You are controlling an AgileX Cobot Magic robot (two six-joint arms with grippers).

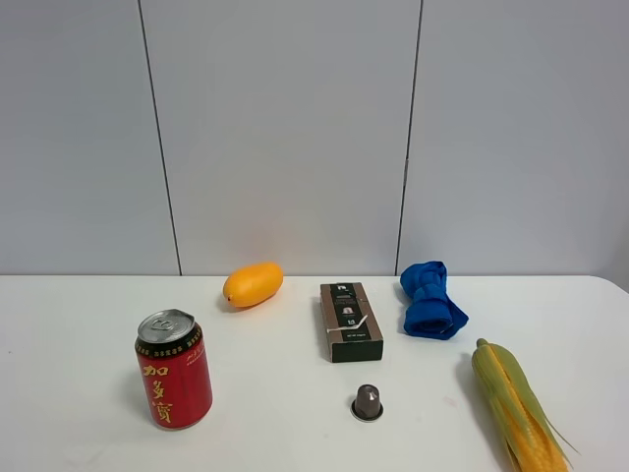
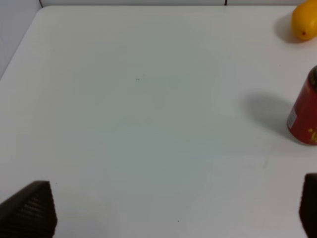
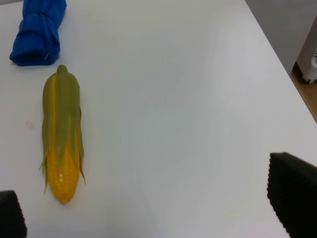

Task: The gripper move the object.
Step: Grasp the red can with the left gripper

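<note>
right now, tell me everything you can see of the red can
The red can looks like aluminium, with gold Chinese characters down its side and a silver top with a pull tab. It stands upright near the front left of the white table, casting a soft shadow, apart from the other items. Only the table touches it.

Table [image 1: 79, 324] with red can [image 1: 174, 372], orange fruit [image 1: 253, 284], dark box [image 1: 350, 322], capsule [image 1: 367, 403], blue cloth [image 1: 430, 301], corn [image 1: 516, 408]
</note>
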